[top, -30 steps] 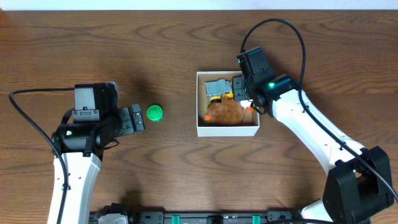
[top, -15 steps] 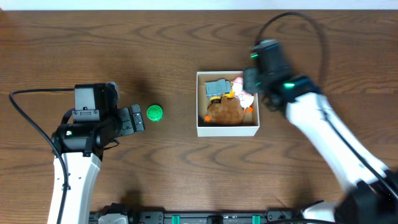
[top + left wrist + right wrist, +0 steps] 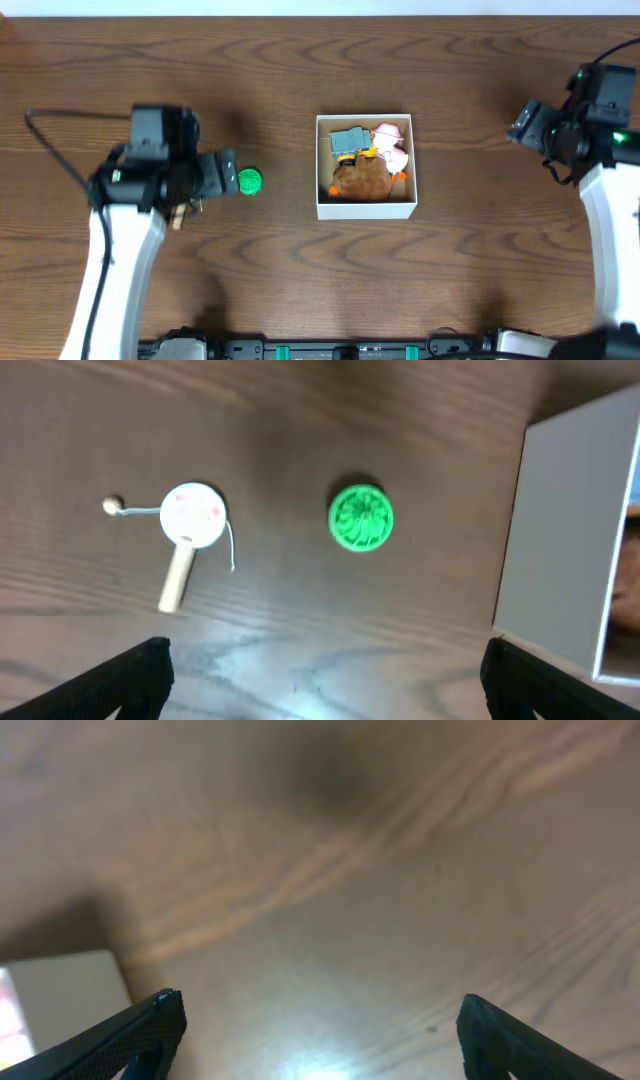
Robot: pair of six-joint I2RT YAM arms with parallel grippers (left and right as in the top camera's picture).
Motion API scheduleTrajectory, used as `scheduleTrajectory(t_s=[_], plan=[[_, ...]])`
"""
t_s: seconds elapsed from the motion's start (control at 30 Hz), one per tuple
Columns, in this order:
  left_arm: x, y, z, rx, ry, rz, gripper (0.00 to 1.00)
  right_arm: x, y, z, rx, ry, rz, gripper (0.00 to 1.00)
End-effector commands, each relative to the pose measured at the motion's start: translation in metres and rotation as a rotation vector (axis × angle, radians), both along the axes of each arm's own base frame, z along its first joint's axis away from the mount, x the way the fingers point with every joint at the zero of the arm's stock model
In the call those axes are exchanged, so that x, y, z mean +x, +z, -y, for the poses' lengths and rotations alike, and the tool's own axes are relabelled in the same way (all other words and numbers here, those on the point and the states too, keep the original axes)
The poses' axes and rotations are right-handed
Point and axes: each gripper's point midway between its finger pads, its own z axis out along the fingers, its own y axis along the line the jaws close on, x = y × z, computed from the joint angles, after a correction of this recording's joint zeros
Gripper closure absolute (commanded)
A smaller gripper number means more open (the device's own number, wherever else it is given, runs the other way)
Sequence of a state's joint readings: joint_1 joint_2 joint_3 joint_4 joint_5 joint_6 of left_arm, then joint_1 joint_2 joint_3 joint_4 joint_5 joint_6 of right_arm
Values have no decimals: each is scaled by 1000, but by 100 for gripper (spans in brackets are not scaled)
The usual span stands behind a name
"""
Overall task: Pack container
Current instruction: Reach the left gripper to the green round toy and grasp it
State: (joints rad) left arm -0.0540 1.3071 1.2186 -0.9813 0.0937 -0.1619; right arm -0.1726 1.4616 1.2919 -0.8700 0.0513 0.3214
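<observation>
Just ahead of our left gripper (image 3: 320, 665), spread wide and empty, lies the green disc (image 3: 361, 517), the box (image 3: 366, 209) beyond it, so we judge a pickup is next: descend, straddle, close; our right gripper (image 3: 320, 1020) hangs spread and empty too.

A dark brown table (image 3: 300, 290) with bold, wavy wood grain fills nearly the whole overhead view. A thin pale strip (image 3: 300, 6) runs beyond its far edge; wall or floor, I cannot tell. Soft light leaves a bright glare (image 3: 305, 1065) on the wood in the right wrist view.
</observation>
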Motion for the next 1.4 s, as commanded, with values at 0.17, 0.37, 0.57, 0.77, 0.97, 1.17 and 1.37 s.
scheduleTrajectory(t_s=[0.17,0.37,0.57,0.77,0.97,1.17,1.37], plan=[[50,-32,2,43,35,-159,2,0,-54,-12,91,34,-152,10],[54,-98,8,64,10,-339,2,1,-60,-14,88,49,-169,9],[58,-137,26,82,-44,-406,2,1,-61,-14,85,56,-171,9],[54,-161,36,95,-73,-460,2,1,-61,-14,85,56,-171,9],[50,-171,35,99,-74,-490,2,0,-61,-14,81,63,-174,9],[52,-173,35,97,-73,-479,2,0,-61,-14,81,65,-177,9],[47,-177,34,99,-73,-494,2,-1,-61,-14,79,70,-181,9]])
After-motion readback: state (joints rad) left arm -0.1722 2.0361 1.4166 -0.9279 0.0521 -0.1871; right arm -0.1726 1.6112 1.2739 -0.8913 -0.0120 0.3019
